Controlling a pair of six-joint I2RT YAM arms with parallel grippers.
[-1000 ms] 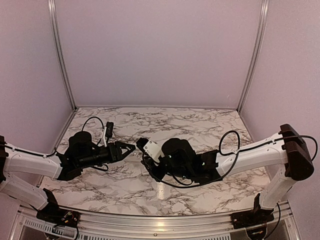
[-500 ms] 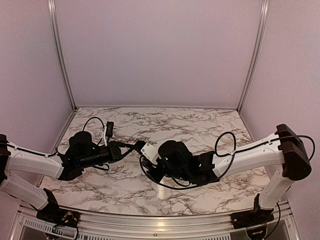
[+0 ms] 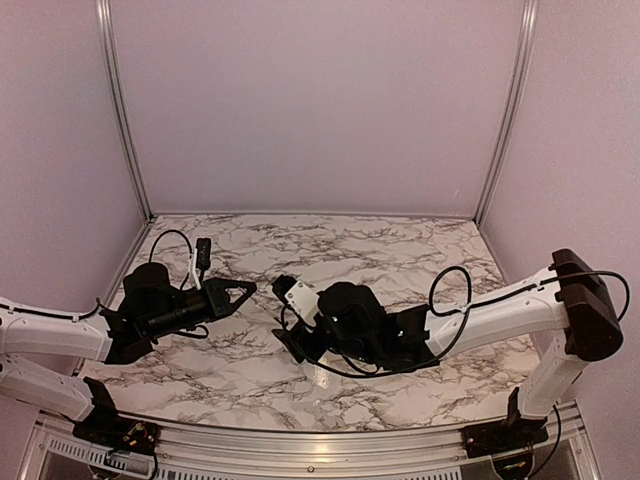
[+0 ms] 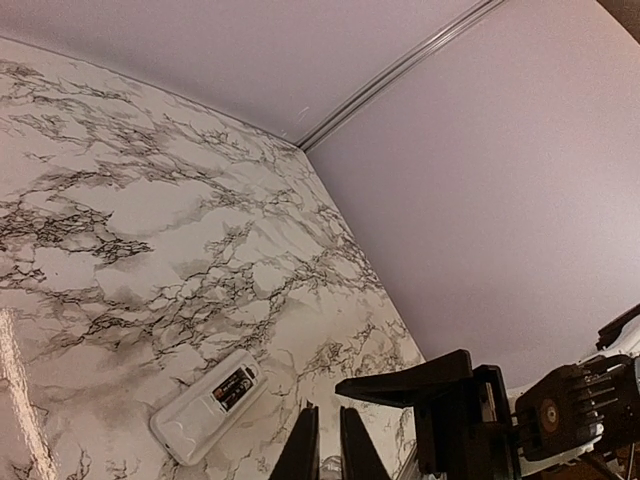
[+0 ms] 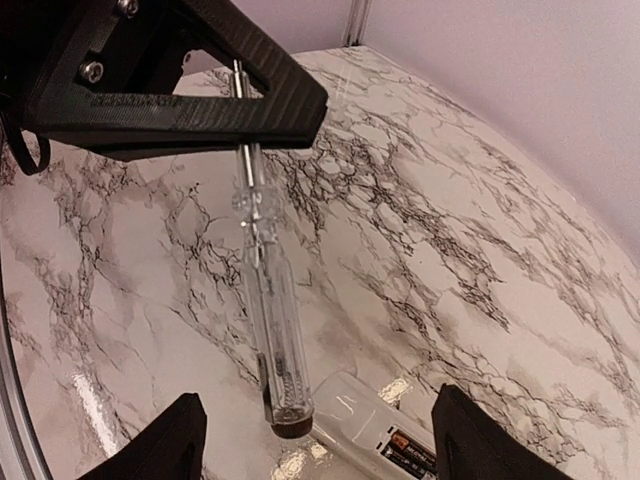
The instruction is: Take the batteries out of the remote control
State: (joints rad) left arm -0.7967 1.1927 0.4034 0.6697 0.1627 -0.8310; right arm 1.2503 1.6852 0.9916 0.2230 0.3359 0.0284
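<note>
Right wrist view: remote control (image 5: 362, 415) lies on the table (image 5: 450, 200), just beside the handle tip of the screwdriver (image 5: 270, 300) that the left tool (image 4: 327, 445) clamps; the right tool (image 5: 335, 445) gapes empty, and the remote's end is cut off.

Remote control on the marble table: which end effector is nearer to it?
Right. The open right end effector hangs well above the remote control. The left end effector is farther off, gripping a clear-handled screwdriver by its shaft.

A white marble-patterned tabletop (image 3: 400, 250) with grey veining carries a slim white rectangular remote control (image 4: 205, 405), lying flat, dark recess upward.
</note>
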